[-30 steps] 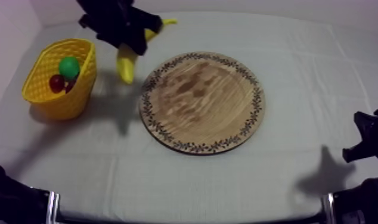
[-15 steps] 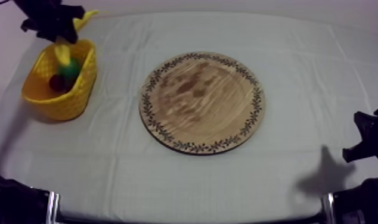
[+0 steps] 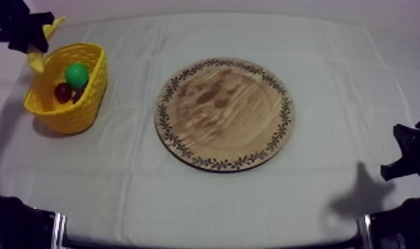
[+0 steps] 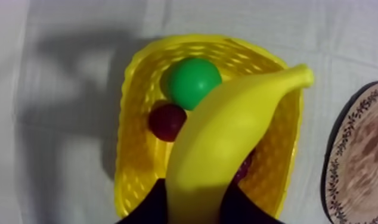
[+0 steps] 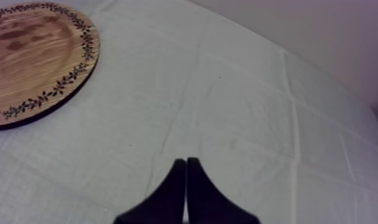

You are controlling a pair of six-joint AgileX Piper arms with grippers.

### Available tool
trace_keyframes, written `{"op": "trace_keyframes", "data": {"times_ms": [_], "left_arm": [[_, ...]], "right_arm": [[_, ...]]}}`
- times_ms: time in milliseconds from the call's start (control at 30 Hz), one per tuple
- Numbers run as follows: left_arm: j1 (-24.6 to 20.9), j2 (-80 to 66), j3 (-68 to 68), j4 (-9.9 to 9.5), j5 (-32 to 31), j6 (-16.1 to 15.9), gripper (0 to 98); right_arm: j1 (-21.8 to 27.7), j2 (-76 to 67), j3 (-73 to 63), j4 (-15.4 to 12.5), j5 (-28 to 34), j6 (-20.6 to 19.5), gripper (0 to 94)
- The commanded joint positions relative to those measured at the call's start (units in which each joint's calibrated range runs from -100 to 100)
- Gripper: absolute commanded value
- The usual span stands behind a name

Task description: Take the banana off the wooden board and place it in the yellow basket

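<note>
Grey-white cloth across the whole surface (image 3: 345,73), lightly creased, with a pale wall behind. In the centre sits the round wooden board (image 3: 224,114), grainy and bare, a leafy pattern circling its rim. Well apart, out at the left, is the yellow basket (image 3: 97,83), a woven plastic lattice. From above, the banana (image 3: 35,61) hangs at the basket's far rim under the left tool (image 3: 28,36). The left wrist view adds more: black fingers (image 4: 146,205) pinch the smooth, curved banana around its middle, held up over the basket's inside. The right tool (image 5: 185,164), pressed together into a narrow wedge, is over bare cloth. Down in the basket lies a glossy green round fruit (image 3: 76,74), with a small red fruit (image 3: 63,91) just beside it.
</note>
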Motion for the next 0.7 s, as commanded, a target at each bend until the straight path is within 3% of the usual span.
{"op": "trace_keyframes", "data": {"times_ms": [0,400,667], "left_arm": [[-0.2,1.3,0.6,0.12,-1.1,-0.3,22.1],[-0.3,12.1,5.0,1.44,-10.5,-1.7,25.2],[0.0,14.1,6.3,2.15,-13.5,-5.0,64.6]], "right_arm": [[0.0,0.0,0.0,0.0,0.0,0.0,0.3],[0.0,0.0,0.0,0.0,0.0,0.0,0.3],[0.0,0.0,0.0,0.0,0.0,0.0,0.3]]}}
